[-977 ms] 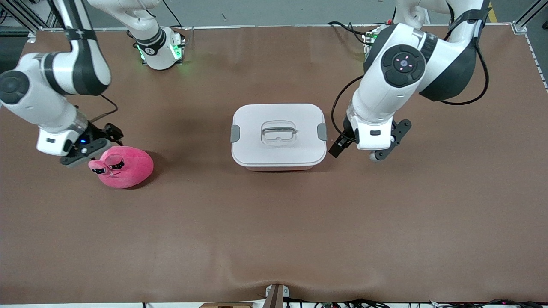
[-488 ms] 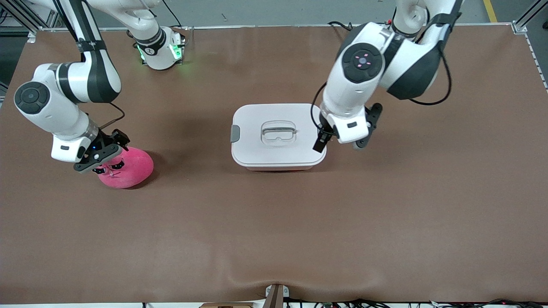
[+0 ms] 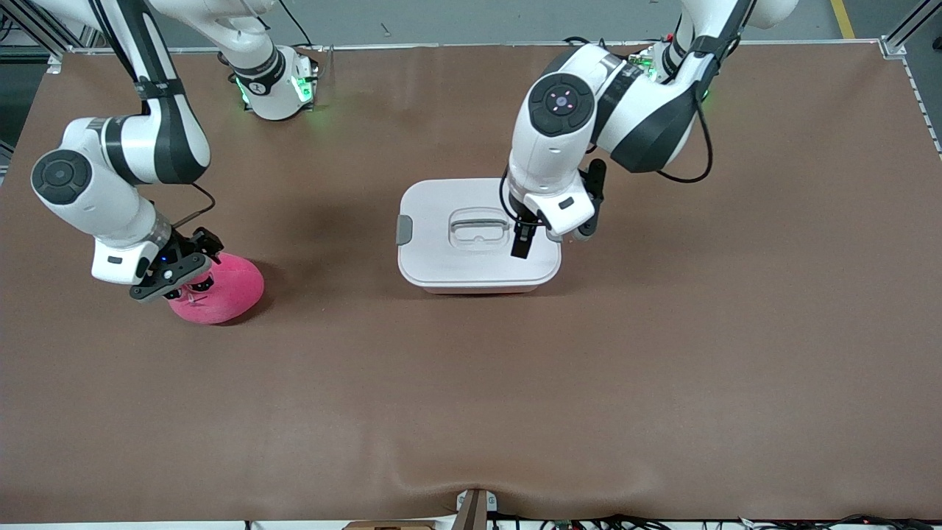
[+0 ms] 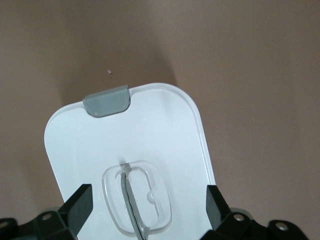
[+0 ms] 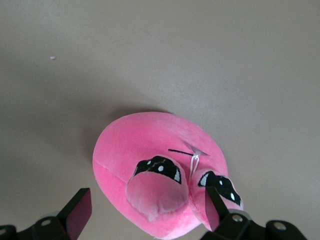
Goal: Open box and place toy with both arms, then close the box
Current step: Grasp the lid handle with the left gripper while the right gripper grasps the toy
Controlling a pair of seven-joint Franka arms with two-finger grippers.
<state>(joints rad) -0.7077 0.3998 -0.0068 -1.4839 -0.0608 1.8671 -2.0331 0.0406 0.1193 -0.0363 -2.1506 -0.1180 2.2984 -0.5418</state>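
Observation:
The box stands mid-table with its white lid on; one grey clip shows, and the other is hidden under the left arm. My left gripper hangs open well above the lid, beside the recessed handle, which lies between its fingers in the left wrist view. The pink toy lies toward the right arm's end of the table. My right gripper is open and well above the toy's eyes, its fingers on either side of the face.
The brown table mat stretches bare toward the front camera. The right arm's base glows green at the table's edge. Cables lie by the left arm's base.
The left gripper has swung from beside the box's clip at the left arm's end to over the lid near the handle. The right gripper has come over the toy's face.

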